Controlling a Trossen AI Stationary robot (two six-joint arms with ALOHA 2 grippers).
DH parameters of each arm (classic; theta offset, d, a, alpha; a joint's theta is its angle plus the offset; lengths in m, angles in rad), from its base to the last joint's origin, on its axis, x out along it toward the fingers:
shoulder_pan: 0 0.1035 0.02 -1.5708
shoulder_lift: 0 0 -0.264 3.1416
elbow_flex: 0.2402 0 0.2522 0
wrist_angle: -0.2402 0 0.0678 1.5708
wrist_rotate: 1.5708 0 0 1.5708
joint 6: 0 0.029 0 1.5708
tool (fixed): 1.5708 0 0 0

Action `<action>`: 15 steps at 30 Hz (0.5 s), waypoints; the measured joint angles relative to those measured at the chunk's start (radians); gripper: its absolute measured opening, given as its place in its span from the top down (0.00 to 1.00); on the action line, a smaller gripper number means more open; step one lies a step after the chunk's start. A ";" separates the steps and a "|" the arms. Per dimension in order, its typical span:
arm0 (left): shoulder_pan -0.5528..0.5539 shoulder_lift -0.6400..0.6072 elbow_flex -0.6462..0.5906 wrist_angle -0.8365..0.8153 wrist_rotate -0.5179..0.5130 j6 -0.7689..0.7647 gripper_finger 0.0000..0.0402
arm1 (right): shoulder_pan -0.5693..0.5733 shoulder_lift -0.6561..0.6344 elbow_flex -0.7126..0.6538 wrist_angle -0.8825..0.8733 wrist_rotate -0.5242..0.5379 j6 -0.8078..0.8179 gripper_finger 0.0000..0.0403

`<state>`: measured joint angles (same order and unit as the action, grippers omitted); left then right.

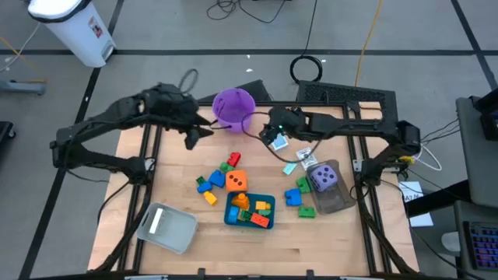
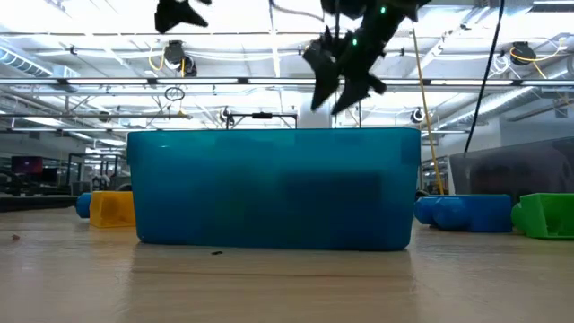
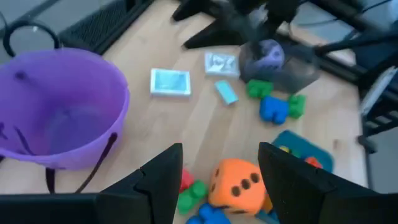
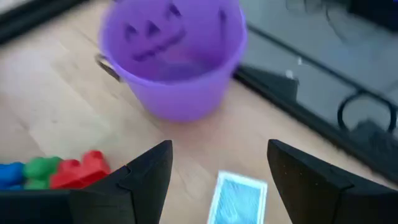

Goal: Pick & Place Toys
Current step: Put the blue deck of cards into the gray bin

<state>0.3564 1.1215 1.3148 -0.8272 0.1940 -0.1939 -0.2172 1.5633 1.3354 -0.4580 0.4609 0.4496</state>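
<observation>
My left gripper (image 1: 191, 137) hangs open and empty above the table, left of the purple bucket (image 1: 233, 107); past its fingers (image 3: 217, 183) the orange die (image 3: 239, 183) lies on the wood. My right gripper (image 1: 272, 132) is open and empty, raised (image 2: 345, 76) right of the bucket. A white-and-blue card (image 4: 239, 199) lies flat on the table below its fingers (image 4: 214, 171). Two more cards (image 1: 289, 167) (image 1: 305, 153) lie nearby. The purple die (image 1: 323, 177) sits in the clear tray (image 1: 336, 201). Several bricks fill the teal tray (image 1: 233, 218).
Loose bricks lie around the orange die (image 1: 236, 181): red and green (image 1: 231, 162), blue (image 1: 206, 183), yellow (image 1: 208, 197), and blue and green (image 1: 299, 201) by the clear tray. A grey tray (image 1: 167, 228) stands at the near left. The teal tray's wall (image 2: 273, 188) fills the low view.
</observation>
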 joint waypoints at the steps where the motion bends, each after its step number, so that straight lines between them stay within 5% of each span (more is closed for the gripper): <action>1: -0.007 -0.013 0.001 0.018 0.001 -0.015 0.46 | -0.014 0.013 0.000 -0.010 -0.016 0.020 0.37; 8: -0.083 -0.082 0.002 0.017 -0.012 -0.108 0.46 | -0.117 0.084 0.000 -0.049 -0.199 0.063 0.35; 15: -0.166 -0.089 0.002 0.018 -0.146 -0.159 0.46 | -0.189 0.129 -0.008 -0.059 -0.311 -0.017 0.27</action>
<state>0.1901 1.0325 1.3166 -0.8090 0.0476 -0.3527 -0.4063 1.6919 1.3272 -0.5168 0.1497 0.4321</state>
